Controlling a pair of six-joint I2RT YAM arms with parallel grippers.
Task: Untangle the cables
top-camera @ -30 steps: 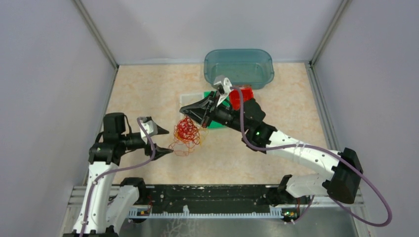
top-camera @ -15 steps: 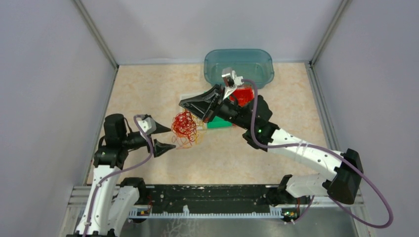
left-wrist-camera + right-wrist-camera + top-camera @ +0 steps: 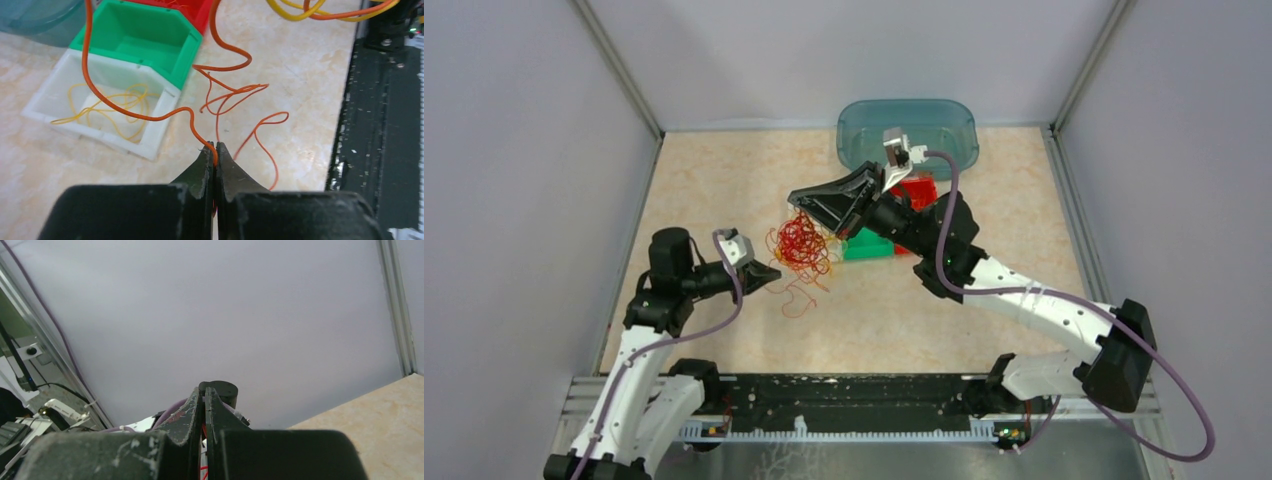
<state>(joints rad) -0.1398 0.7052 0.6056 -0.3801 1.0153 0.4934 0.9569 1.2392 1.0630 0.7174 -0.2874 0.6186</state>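
Note:
The cables [image 3: 802, 248] are a small clump of thin red, orange and yellow wires hanging over the table's middle. My right gripper [image 3: 802, 205] holds the top of the clump above the table. In the right wrist view it [image 3: 204, 390] points at the wall, jaws shut, with red strands [image 3: 202, 471] showing low between the fingers. My left gripper [image 3: 774, 269] is at the clump's lower left. It [image 3: 215, 154] is shut on one orange cable [image 3: 150, 118] that curves up to the left. More orange loops [image 3: 255, 134] hang loose past its tips.
A green bin [image 3: 145, 40] and a white bin [image 3: 45, 107] with yellow wires [image 3: 117, 102] in it stand behind the clump. A red bin [image 3: 918, 190] and a teal tub [image 3: 909, 130] stand further back. The black base rail [image 3: 385, 125] runs along the near edge.
My left gripper moved right to the clump and shut on an orange strand. The right gripper lifted the clump and carried it slightly back.

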